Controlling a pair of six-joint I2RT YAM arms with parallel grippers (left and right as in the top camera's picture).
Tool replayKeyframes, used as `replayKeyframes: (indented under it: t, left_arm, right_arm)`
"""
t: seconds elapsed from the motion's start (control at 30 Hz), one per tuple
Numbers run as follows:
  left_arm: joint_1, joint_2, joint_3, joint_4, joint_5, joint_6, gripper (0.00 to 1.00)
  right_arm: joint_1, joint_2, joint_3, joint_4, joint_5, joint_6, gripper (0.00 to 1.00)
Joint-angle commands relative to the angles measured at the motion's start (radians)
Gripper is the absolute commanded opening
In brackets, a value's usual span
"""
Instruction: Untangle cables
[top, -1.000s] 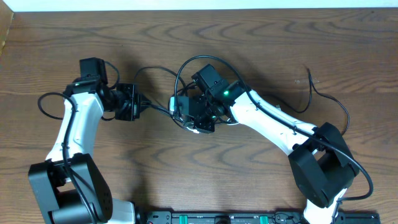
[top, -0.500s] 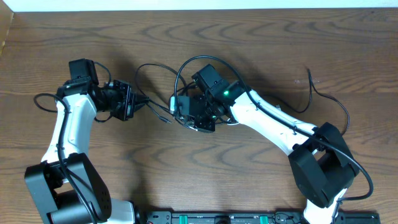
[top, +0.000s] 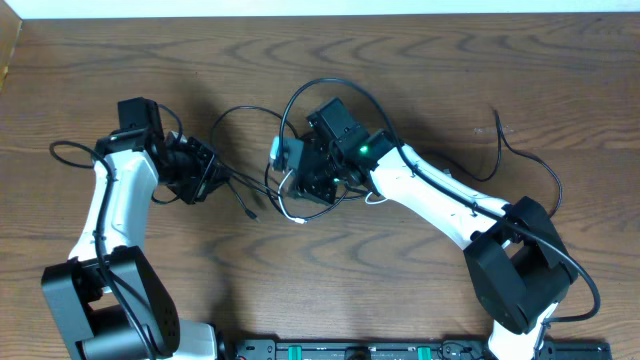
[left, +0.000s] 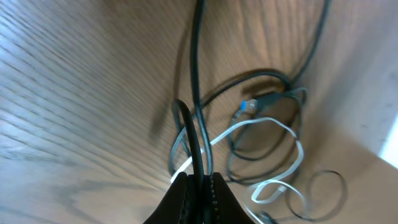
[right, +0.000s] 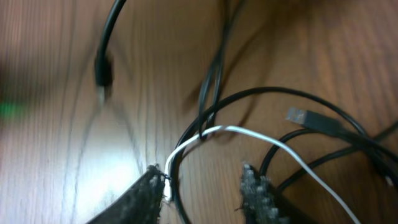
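Two arms (top: 105, 215) (top: 430, 195), one desk (top: 300, 290) and one white cable (right: 230, 129) are being counted. The black cables (left: 196, 56) are being left uncounted, being too tangled.

3 camera views, all set around the tangle of cables (top: 287, 205). The overhead camera looks straight down from well above the tangle, taking in the wooden table (top: 420, 60) and both arms, with the robot's base at the bottom edge. The left wrist camera sits close to the tangle on its left, tilted, sighting past the left gripper (left: 200, 182) at the bottom edge. The right wrist camera hangs right over the tangle, very near, looking down between the spread fingers of the right gripper (right: 205, 180). All 3 views share the white cable (right: 224, 129) looping through the tangle.
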Motion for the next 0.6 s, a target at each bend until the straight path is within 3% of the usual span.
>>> replayKeyframes:
  t: [0.0,0.1,0.17,0.3,0.5,0.57]
  left_arm:
    - [-0.019,0.014,-0.008,-0.008,-0.121,0.039,0.08]
    - [-0.032,0.014,-0.016,-0.010,-0.146,0.040,0.08]
    - [-0.043,0.014,-0.024,-0.009,-0.146,0.040,0.08]
    - [-0.057,0.014,-0.040,-0.010,-0.177,0.040,0.08]
    - [-0.062,0.014,-0.089,-0.009,-0.224,0.040,0.08]
    - [-0.062,0.014,-0.099,-0.009,-0.225,0.048,0.08]
  right_arm:
    - [-0.006,-0.003,0.006,0.042,-0.006,0.277,0.37]
    - [-0.001,0.011,0.006,0.081,0.051,0.415,0.35]
    - [0.000,0.032,0.006,0.092,0.141,0.627,0.27]
    - [0.002,0.066,0.006,0.090,0.127,0.803,0.53]
    - [0.021,0.076,0.006,0.095,0.128,0.918,0.56]
    - [0.023,0.077,0.006,0.104,0.138,0.996,0.52]
